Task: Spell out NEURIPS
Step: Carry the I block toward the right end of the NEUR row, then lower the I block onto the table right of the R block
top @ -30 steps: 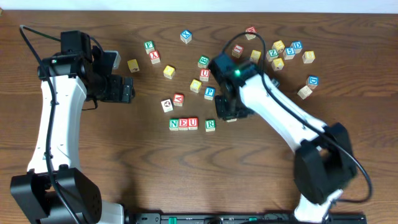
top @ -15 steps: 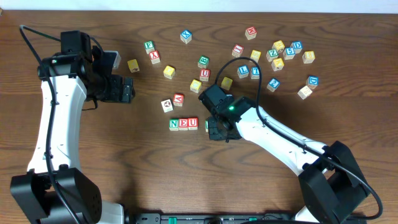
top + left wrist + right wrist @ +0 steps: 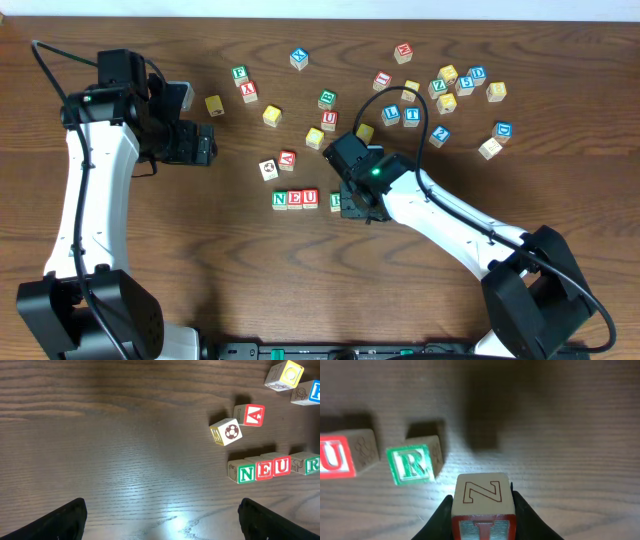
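1. The right gripper (image 3: 482, 512) pinches a letter cube (image 3: 482, 492) just beside the green R cube (image 3: 411, 463). A second ago it was nearer the far edge of the worktop (image 3: 200, 260).
2. The N cube (image 3: 245, 473), E cube (image 3: 264, 470) and U cube (image 3: 281, 466) stay in a row mid-worktop. R stands after them with a small gap.
3. The left gripper (image 3: 161, 520), its fingers spread wide, has not moved.

Green R cube (image 3: 411, 464), brown table (image 3: 570, 435)
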